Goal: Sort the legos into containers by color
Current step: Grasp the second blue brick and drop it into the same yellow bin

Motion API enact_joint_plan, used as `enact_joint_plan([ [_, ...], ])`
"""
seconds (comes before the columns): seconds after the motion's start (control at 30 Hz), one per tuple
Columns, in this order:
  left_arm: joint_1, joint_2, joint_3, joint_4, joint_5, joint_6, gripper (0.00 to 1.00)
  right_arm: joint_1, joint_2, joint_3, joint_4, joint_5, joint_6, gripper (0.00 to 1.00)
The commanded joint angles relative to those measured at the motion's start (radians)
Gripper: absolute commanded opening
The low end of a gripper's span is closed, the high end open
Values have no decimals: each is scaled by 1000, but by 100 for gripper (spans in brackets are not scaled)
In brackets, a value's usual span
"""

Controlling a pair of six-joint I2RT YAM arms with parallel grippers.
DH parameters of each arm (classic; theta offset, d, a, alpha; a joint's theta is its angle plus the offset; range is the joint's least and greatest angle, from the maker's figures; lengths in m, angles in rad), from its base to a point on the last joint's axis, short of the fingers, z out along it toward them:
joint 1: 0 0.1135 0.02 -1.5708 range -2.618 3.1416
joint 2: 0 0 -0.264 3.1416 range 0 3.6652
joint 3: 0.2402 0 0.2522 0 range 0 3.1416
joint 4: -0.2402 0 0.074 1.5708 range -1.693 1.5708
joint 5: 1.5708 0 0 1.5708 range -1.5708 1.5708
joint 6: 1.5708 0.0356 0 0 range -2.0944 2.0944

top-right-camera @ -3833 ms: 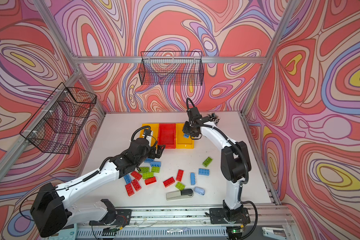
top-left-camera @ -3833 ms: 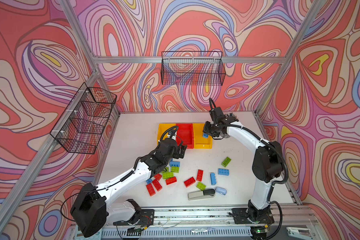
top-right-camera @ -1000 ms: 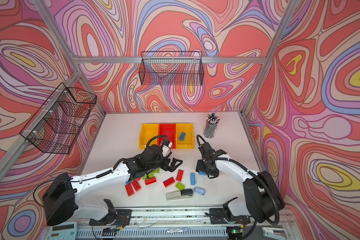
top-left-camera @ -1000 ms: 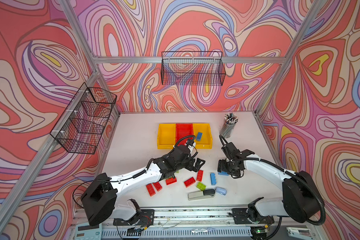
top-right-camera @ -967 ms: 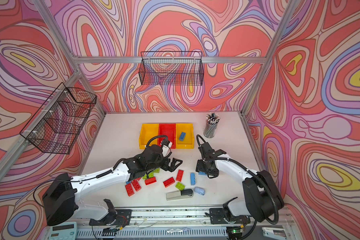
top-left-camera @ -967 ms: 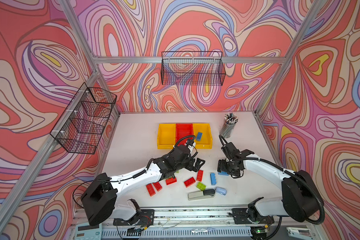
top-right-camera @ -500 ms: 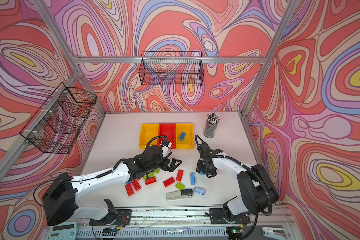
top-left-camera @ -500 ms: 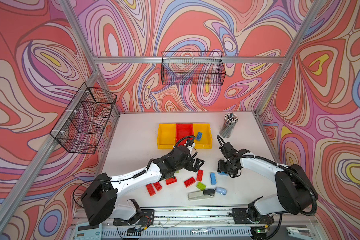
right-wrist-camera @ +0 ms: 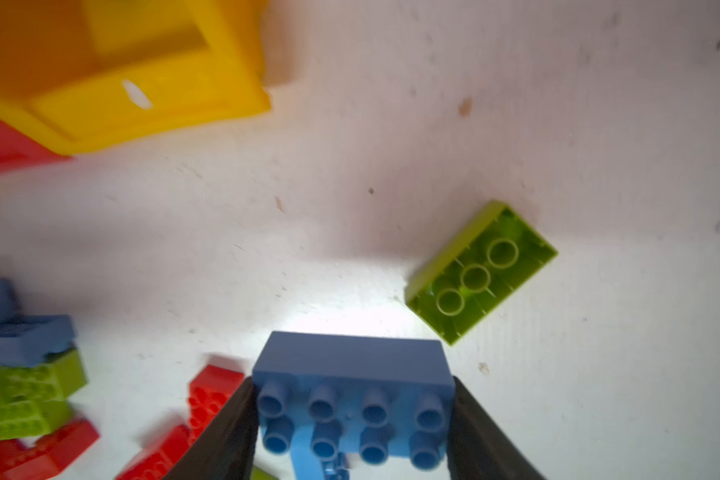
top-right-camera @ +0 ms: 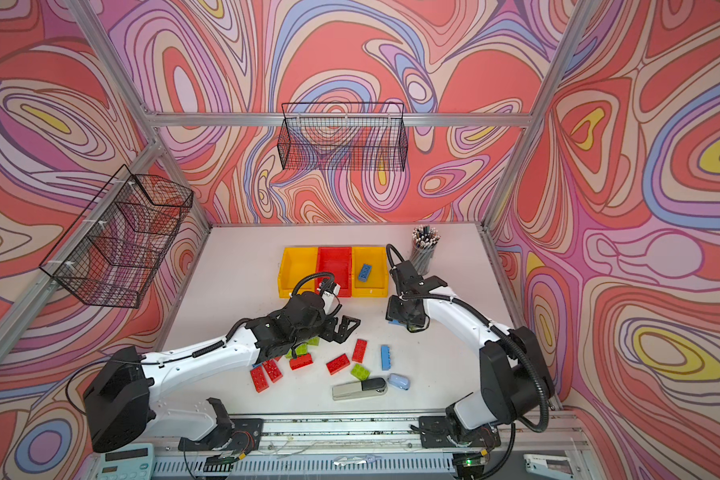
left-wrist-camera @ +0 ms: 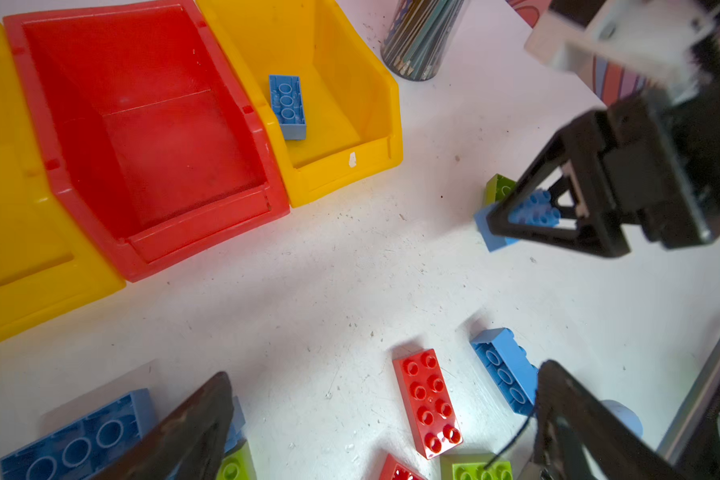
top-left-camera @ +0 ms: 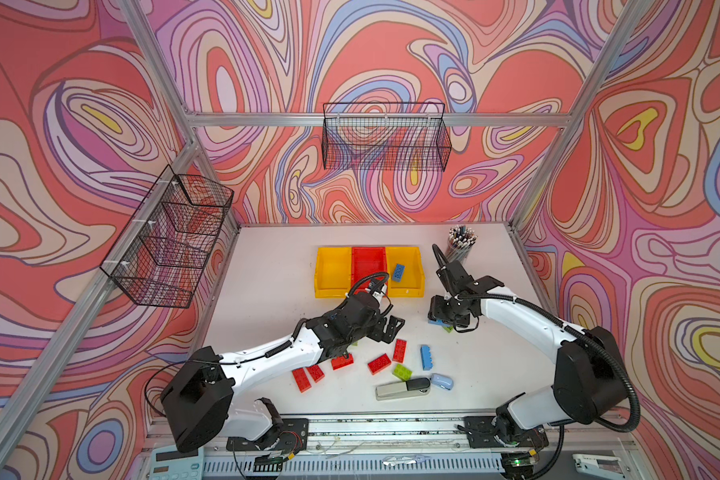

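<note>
Legos point(top-left-camera: 379, 363) lie mostly loose at six o'clock on the white surface point(top-left-camera: 267, 291); three bins stand side by side at twelve o'clock.

At the near left edge a calculator point(top-right-camera: 123, 461) is cut off by the frame, its keys too small to read. The left yellow bin point(top-left-camera: 332, 270) and the red bin point(top-left-camera: 368, 259) come next; the left arm's cable crosses the red one's front. A white tag point(top-right-camera: 329, 289) on that arm's wrist carries dark print too small to read. Green bricks point(top-right-camera: 302, 351) are half hidden under the arm. The left gripper point(top-left-camera: 390, 328) hangs near the centre, jaws wide apart.

The right yellow bin point(top-left-camera: 410, 286) holds one blue brick point(top-left-camera: 398, 272) and bears a white fleck point(left-wrist-camera: 352, 159) on its front lip.

At three o'clock from the left gripper, the right gripper point(right-wrist-camera: 352, 432) is clamped on a second blue brick point(right-wrist-camera: 350, 357), studs toward the wrist camera; it is off the surface. An upturned green brick point(right-wrist-camera: 481, 272) lies just beside it, almost hidden in both top views. The pencil cup point(top-left-camera: 460, 245) stands at one o'clock.
</note>
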Motion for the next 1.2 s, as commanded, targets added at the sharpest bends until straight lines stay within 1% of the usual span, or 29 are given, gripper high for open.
enact_joint_plan([
  [0.0, -5, -34, -17, -3, -49, 19, 100, 7, 57, 129, -36, -15, -11, 49],
  [0.23, 10, -71, -25, -29, -90, 30, 100, 6, 246, 393, -5, -38, -47, 49],
  [0.3, 21, -82, -28, -28, -91, 35, 100, 6, 325, 465, 2, -41, -55, 49],
  [0.43, 56, -93, -24, -34, -83, 44, 100, 7, 436, 580, 22, -46, -72, 49],
  [0.63, 109, -108, -10, -63, -61, 69, 100, 6, 551, 693, 26, -43, -82, 49],
  [0.9, 170, -109, -11, -52, -24, 94, 100, 6, 661, 809, 24, -42, -75, 51],
  [1.03, 182, -104, -4, -45, -8, 105, 100, 6, 708, 878, 7, -25, -71, 58],
  [1.17, 192, -104, -3, -42, 2, 110, 100, 6, 728, 930, -5, -17, -67, 72],
])
